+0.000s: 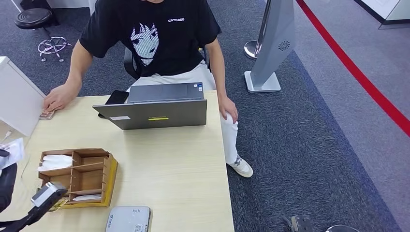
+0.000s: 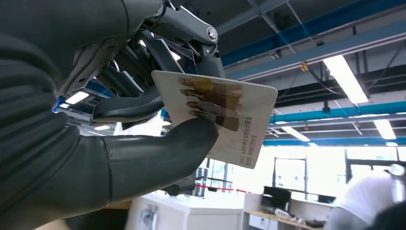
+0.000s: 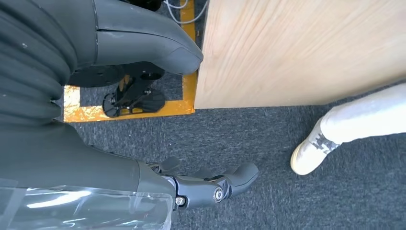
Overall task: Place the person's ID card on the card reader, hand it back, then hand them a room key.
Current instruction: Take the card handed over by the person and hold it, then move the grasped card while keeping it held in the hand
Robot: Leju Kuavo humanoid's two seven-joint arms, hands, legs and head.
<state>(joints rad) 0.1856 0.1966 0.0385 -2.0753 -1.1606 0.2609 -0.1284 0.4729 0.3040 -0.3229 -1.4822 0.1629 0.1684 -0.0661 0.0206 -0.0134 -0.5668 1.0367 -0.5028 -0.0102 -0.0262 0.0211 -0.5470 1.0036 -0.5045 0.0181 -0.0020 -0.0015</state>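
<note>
My left hand (image 2: pixel 143 100) pinches a white card (image 2: pixel 225 115) printed with figures and text between its thumb and fingers, lifted so the ceiling shows behind it. In the head view the card (image 1: pixel 12 152) sits at the far left edge, over the table's left side. The grey card reader (image 1: pixel 128 220) lies flat at the table's near edge. A wooden organizer (image 1: pixel 77 176) to its left holds white cards in its slots. My right hand (image 3: pixel 95 158) hangs beside the table over the carpet, fingers (image 3: pixel 210 187) apart and holding nothing.
A person in a black T-shirt (image 1: pixel 154 38) sits across the table behind a grey laptop (image 1: pixel 157 108), one hand (image 1: pixel 59 98) resting by a small item (image 1: pixel 47 115). A white box (image 1: pixel 17 99) stands at the left. A shoe (image 3: pixel 311 151) is near the table's corner.
</note>
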